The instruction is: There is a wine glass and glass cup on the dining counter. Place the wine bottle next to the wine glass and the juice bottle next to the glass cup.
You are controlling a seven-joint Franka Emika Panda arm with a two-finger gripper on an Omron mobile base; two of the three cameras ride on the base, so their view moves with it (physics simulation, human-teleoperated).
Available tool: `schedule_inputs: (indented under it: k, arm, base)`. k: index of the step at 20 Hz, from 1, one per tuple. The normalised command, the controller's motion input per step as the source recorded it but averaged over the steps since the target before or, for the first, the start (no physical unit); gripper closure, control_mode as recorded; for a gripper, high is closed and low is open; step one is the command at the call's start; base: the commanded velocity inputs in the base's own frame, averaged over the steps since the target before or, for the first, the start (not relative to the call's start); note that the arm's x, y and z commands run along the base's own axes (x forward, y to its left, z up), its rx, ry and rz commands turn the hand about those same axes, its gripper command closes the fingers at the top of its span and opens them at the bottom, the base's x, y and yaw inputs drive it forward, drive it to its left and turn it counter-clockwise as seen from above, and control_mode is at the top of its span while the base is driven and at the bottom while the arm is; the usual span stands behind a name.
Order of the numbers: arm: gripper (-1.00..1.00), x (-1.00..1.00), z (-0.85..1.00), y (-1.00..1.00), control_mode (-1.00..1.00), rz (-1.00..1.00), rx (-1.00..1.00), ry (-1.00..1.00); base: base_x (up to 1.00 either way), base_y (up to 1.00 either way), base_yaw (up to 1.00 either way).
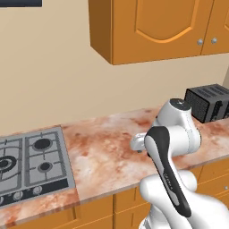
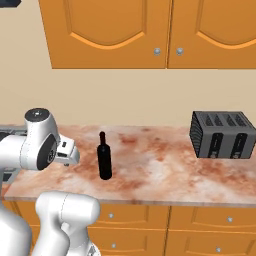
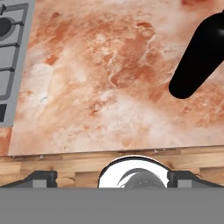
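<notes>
Black wine bottle [image 2: 104, 159] stands ungrasped near the counter's [image 2: 165, 170] front edge; your gripper [image 3: 112, 178] gapes empty, so nothing's placed.

All-black wine bottle [image 2: 104, 160]; reddish marbled counter [image 2: 160, 170] — black toaster [image 2: 222, 135]; orange cabinets [image 2: 150, 30].

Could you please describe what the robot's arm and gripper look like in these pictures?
The arm is glossy white, built of rounded, bulbous segments. A black elongated panel runs along one link, and a round dark-grey cap with a small mark tops a joint. No loose cables show. The gripper has two small dark-grey finger tips, blocky and flat-topped.
</notes>
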Motion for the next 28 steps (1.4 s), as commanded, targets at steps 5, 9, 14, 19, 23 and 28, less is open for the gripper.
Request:
schedule_inputs:
  k: [5,9,14,19,23,28]
  arm:
    - [-1.00,0.00,0.00,0.00,1.00,0.00,0.00,0.00]
    - [-1.00,0.00,0.00,0.00,1.00,0.00,0.00,0.00]
    - [-1.00,0.00,0.00,0.00,1.00,0.00,0.00,0.00]
    - [-1.00,0.00,0.00,0.00,1.00,0.00,0.00,0.00]
    - [-1.00,0.05,-0.02,0.27,-1.00,-0.37,-0.05,0.00]
    - [-1.00,0.07,-0.05,0.30,-1.00,-0.63,-0.18,-0.01]
  base:
    - [0.00,0.01,0.00]
    - [0.00,0.00,-0.01]
    - [0.00,0.00,0.00]
    - [0.00,0.03,-0.05]
    - [0.00,0.00,0.00]
    - [0.00,0.00,0.00]
